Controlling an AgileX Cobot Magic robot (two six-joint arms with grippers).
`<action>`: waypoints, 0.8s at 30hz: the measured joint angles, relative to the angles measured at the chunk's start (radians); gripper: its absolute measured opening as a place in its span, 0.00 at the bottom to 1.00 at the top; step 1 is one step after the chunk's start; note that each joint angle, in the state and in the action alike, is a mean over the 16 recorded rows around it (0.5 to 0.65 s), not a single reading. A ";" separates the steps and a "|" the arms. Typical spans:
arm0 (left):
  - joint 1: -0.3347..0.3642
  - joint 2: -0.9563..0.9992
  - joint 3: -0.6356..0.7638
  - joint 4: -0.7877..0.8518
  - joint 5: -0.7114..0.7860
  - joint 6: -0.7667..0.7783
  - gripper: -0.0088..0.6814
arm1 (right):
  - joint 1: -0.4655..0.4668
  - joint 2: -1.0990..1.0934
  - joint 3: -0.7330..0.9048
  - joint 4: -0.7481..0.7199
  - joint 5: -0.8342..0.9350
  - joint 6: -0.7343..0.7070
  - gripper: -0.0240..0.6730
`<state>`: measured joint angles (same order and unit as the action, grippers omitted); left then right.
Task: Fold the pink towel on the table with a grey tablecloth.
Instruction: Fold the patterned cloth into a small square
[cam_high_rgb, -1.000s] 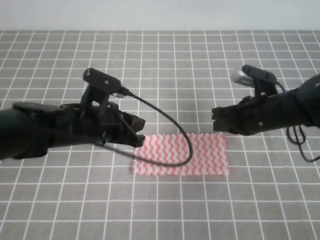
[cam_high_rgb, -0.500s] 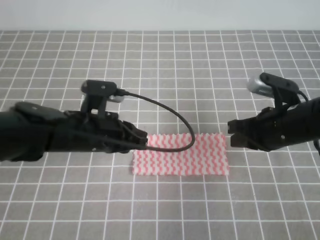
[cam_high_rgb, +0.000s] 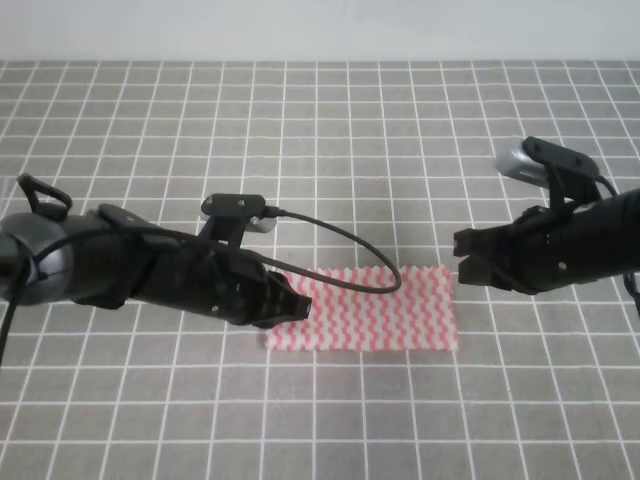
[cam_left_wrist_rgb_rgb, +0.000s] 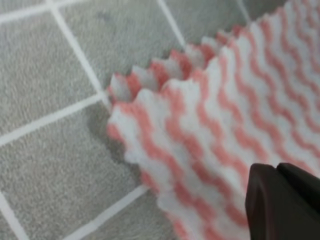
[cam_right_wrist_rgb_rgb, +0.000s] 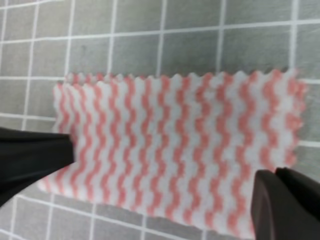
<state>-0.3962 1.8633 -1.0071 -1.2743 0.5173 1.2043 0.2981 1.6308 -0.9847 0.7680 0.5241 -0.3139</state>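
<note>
The thin rectangular pink towel (cam_high_rgb: 362, 310), striped in wavy pink-and-white zigzags with scalloped edges, lies flat on the counter (cam_high_rgb: 330, 140) draped in a grey tablecloth gridded with thin white lines, stretched between the two sets of black fingers. The left gripper (cam_high_rgb: 288, 307), at the end of a bulky black arm, is down at the towel's left end, its fingers (cam_high_rgb: 285, 305) touching or almost touching the cloth there; whether they are parted or clenched cannot be told from any view. In the left wrist view one dark fingertip (cam_left_wrist_rgb_rgb: 282, 202) sits over the striped cloth, with the towel's ruffled, slightly lifted corner (cam_left_wrist_rgb_rgb: 150, 105) just ahead of it. The right gripper (cam_high_rgb: 470, 257) hangs just beside the towel's right end, apart from the cloth, and its fingers look parted and hold nothing. In the right wrist view the whole towel (cam_right_wrist_rgb_rgb: 175, 150) spreads out between one dark finger (cam_right_wrist_rgb_rgb: 32, 157) at the lower left and another at the lower right. A thin black cable (cam_high_rgb: 345, 235) arcs from the left arm over the towel's upper edge.
</note>
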 joint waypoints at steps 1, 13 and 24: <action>0.000 0.007 -0.002 0.009 0.000 -0.007 0.01 | 0.000 0.004 -0.002 0.001 -0.001 0.000 0.01; 0.000 0.020 -0.012 0.042 0.049 -0.029 0.01 | -0.001 0.057 -0.030 0.008 -0.009 -0.001 0.01; 0.000 -0.027 -0.024 0.203 0.104 -0.143 0.01 | -0.001 0.068 -0.041 0.008 0.006 -0.001 0.01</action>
<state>-0.3961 1.8362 -1.0309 -1.0716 0.6214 1.0608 0.2969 1.6985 -1.0252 0.7763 0.5305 -0.3146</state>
